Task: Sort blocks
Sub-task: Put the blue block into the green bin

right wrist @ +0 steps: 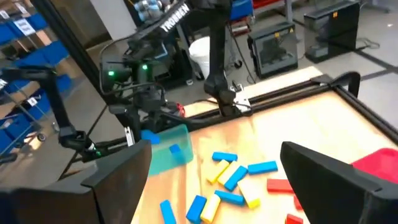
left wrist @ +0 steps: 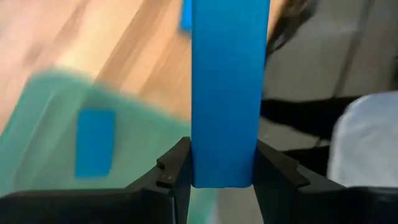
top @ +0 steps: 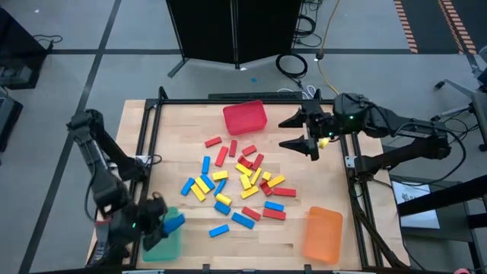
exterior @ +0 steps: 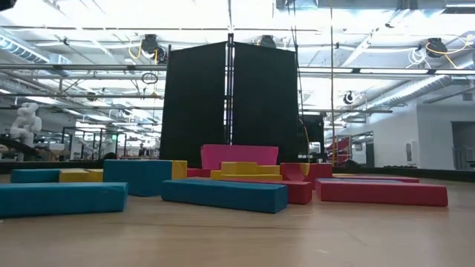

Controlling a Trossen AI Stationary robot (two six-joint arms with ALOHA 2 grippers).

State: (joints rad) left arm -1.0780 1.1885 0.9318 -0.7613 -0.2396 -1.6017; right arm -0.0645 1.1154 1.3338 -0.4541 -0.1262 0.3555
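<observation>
Left gripper [top: 169, 225]: positioned over the green bin [top: 163, 242] at the worktop's [top: 183, 144] front left corner; its fingers [left wrist: 171, 174] are closed partway on a blue block [left wrist: 229, 87], clamped by its two sides, one end at the fingers and the rest jutting forward.
Green bin: one further blue block [left wrist: 94, 142] is seen lying flat inside it.
Blocks [top: 240, 181]: red, yellow and blue bricks are scattered in a loose heap over the middle of the worktop; two blue ones [top: 231, 224] lie nearest the front edge.
Red bin [top: 245, 118]: set near the back edge, just behind the heap.
Orange bin [top: 322, 234]: set at the front right corner.
Right gripper [top: 306, 131]: held above the worktop's back right area, beside the red bin; its fingers [right wrist: 339, 180] are spread wide and nothing is held between them.
</observation>
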